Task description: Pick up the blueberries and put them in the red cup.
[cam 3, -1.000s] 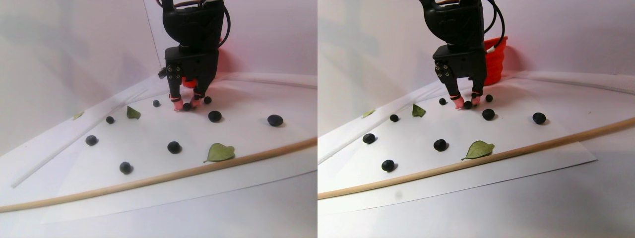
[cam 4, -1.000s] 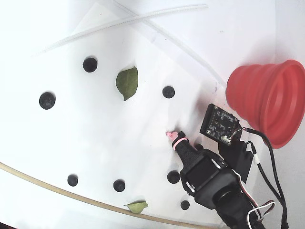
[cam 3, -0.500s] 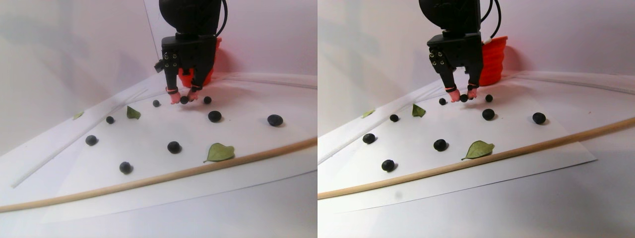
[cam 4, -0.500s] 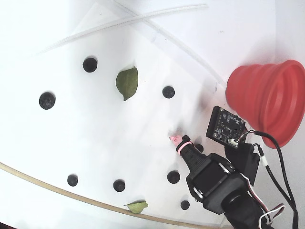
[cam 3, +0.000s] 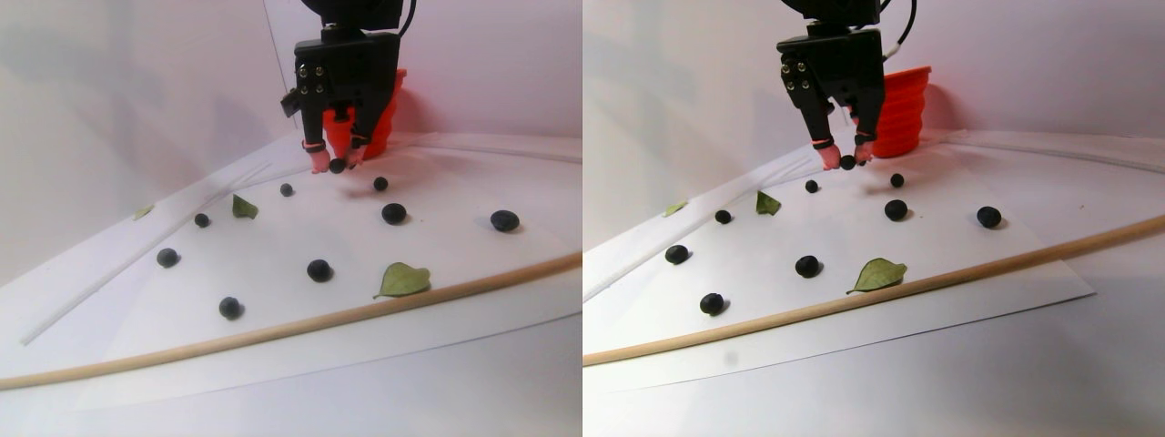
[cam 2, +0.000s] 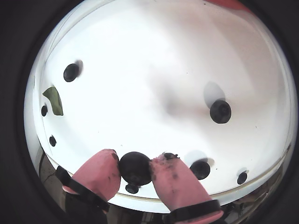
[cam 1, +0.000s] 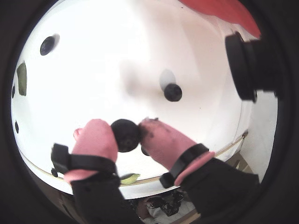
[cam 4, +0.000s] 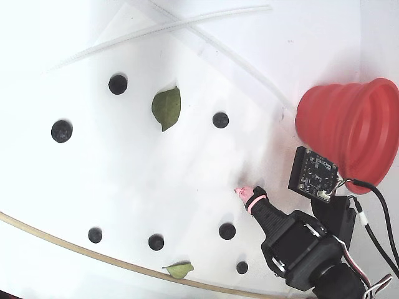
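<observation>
My gripper [cam 3: 336, 165] is shut on one blueberry [cam 2: 135, 169], pinched between its pink fingertips [cam 1: 96, 137] and lifted clear of the white sheet. In the stereo pair view it hangs just in front of the red cup [cam 3: 390, 114], which stands at the back. The fixed view shows the gripper [cam 4: 246, 190] below and left of the red cup [cam 4: 349, 131]. Several other blueberries lie scattered on the sheet, among them one [cam 4: 220, 119] near the cup, one [cam 4: 227, 230] beside the arm and one [cam 3: 394, 213] in mid sheet.
Two green leaves [cam 4: 166, 107] [cam 4: 179, 270] lie on the white sheet [cam 4: 156, 180]. A long wooden dowel [cam 3: 273, 330] runs along the sheet's front edge. Clear plastic tubes [cam 4: 168, 28] cross at the far side. A small camera board [cam 4: 315, 175] sticks out from the arm.
The gripper has risen off the sheet with the blueberry between its fingers and shifted towards the red cup. The other berries and leaves lie where they were.
</observation>
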`<state>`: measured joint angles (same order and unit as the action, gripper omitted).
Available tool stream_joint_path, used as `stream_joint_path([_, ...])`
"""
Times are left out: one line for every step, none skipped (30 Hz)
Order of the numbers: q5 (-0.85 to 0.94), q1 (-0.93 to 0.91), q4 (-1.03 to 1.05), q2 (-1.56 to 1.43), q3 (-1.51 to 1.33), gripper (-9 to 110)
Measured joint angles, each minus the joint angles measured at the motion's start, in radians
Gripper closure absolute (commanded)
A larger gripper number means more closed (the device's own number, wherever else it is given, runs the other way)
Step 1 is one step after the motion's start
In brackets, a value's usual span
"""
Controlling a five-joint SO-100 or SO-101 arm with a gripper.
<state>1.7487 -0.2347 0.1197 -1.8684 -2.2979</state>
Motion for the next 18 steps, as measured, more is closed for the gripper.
stream_joint_path([0.000,0.000,0.009,-0.008,-0.003,90])
stream_joint_path([0.000,0.000,0.017,-0.015,-0.008,90])
stream_joint_path([0.000,0.000,0.026,-0.021,-0.012,90])
stream_joint_path([0.000,0.000,0.037,-0.028,-0.017,90])
stream_joint_path([0.000,0.000,0.043,-0.034,-0.018,90])
stream_joint_path([0.000,0.000,0.054,-0.041,-0.023,90])
stream_joint_path([0.000,0.000,0.066,-0.051,-0.026,90])
stream_joint_path([0.000,0.000,0.078,-0.061,-0.028,90])
stream_joint_path([0.000,0.000,0.091,-0.071,-0.028,90])
stream_joint_path([0.000,0.000,0.100,-0.080,-0.028,90])
stream_joint_path([0.000,0.000,0.107,-0.089,-0.028,90])
stream_joint_path([0.000,0.000,0.115,-0.100,-0.028,90])
stream_joint_path([0.000,0.000,0.121,-0.110,-0.028,90])
stream_joint_path([0.000,0.000,0.126,-0.118,-0.028,90])
stream_joint_path([0.000,0.000,0.129,-0.127,-0.028,90])
stream_joint_path([0.000,0.000,0.137,-0.135,-0.028,90])
stream_joint_path([0.000,0.000,0.143,-0.143,-0.028,90])
stream_joint_path([0.002,0.000,0.149,-0.150,-0.028,90])
